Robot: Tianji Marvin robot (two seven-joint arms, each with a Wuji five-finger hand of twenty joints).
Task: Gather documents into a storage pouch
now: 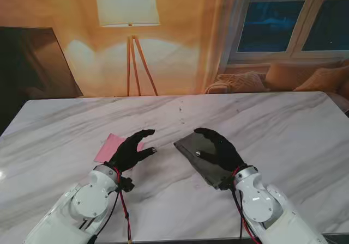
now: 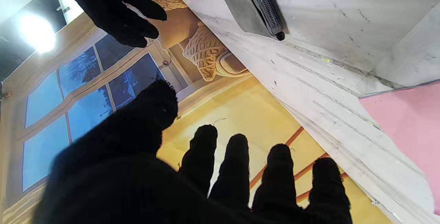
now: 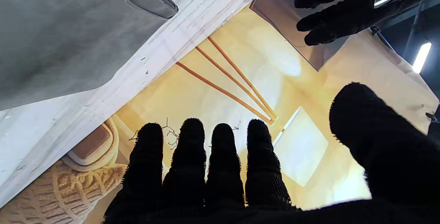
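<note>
A white marble table (image 1: 283,129) fills the lower two thirds of the stand's view, with a lit floor lamp (image 1: 128,4) and a window (image 1: 294,15) behind it. Two black-gloved robot hands hover over the table in the lower middle of the frame.

The left hand (image 1: 130,150), left of centre, hangs above a pink sheet (image 1: 109,146), the document. Its fingers (image 2: 237,162) are spread and straight, grasping nothing. Most of the sheet lies under the hand; only its left part and a small patch between thumb and fingers show in the stand's view.

The right hand (image 1: 221,148), right of centre, hovers over a dark grey pouch (image 1: 196,157) lying flat. Its fingers (image 3: 192,155) are also released and apart, holding nothing. In the left wrist view the pouch's zipper (image 2: 263,7) looks closed, though only one end is in sight.

Sheet and pouch lie near each other but apart, with bare marble between them. No step of the task looks done: the sheet is outside the pouch.

Risks, as a judgement: the thin sheet lies flush on smooth stone, so fingertips may slide over it or push it away rather than lift it. A pinch could crease it. The limp pouch may shift or stay shut if one hand pulls the zipper without the other pinning it down.
</note>
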